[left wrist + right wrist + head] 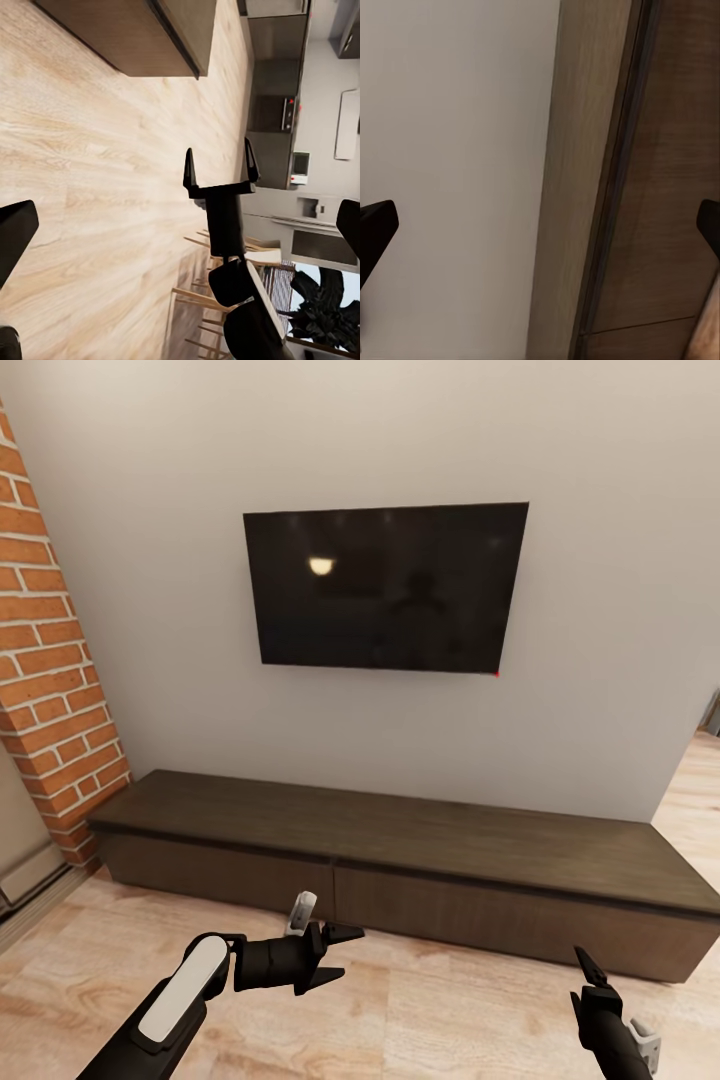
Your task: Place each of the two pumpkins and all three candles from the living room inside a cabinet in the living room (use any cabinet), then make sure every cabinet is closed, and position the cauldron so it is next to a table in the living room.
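One long closed cabinet, pale wood floor, wall-mounted television.

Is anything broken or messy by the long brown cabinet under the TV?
No, nothing stands out. The cabinet sits straight against the wall with both drawer fronts shut flush. Its top is bare, and the TV hangs level above it. The left claw and right claw are both open, holding nothing.

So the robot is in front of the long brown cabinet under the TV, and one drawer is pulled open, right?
Not quite. In the head view the cabinet under the TV has both drawer fronts shut flush; none is pulled open. The rest is right: the robot faces it.
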You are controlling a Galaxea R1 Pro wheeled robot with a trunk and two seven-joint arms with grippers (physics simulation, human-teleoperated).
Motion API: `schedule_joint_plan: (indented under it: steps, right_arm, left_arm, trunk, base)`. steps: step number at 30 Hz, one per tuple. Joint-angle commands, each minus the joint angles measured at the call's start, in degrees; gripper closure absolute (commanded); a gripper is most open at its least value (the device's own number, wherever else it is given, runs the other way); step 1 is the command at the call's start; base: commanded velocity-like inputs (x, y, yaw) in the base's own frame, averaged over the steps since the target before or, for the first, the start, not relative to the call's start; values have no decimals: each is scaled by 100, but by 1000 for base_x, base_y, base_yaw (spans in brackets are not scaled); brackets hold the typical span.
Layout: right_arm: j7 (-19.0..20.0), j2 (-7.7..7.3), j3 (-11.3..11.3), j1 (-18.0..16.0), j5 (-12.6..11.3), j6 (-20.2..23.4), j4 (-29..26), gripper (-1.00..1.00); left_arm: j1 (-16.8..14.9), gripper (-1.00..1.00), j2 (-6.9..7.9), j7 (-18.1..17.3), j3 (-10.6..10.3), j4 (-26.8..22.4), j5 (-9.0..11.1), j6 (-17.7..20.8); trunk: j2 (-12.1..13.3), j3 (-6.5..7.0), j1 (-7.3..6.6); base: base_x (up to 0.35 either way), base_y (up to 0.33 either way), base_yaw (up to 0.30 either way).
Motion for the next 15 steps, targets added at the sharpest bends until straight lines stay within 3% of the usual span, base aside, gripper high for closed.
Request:
schedule_joint_plan:
  steps: [1, 7, 15]
  right_arm:
    - [23, 2, -12, -4, -60, 54, 2, -100]
    - [31, 2, -11, -4, -62, 93, 2, -100]
    - [34, 2, -11, -4, -68, 121, 2, -100]
  left_arm:
    - [-4, -100, 4, -28, -9, 0, -17, 5]
    - [-5, -100, 4, -28, -9, 0, -17, 5]
    - [-4, -100, 4, -28, -15, -29, -17, 5]
  trunk:
    - [-44, -24, 22]
    - [-285, -146, 154]
    - [-606, -350, 329]
  base:
    - [0, 0, 0]
    - [0, 0, -36]
    - [0, 0, -152]
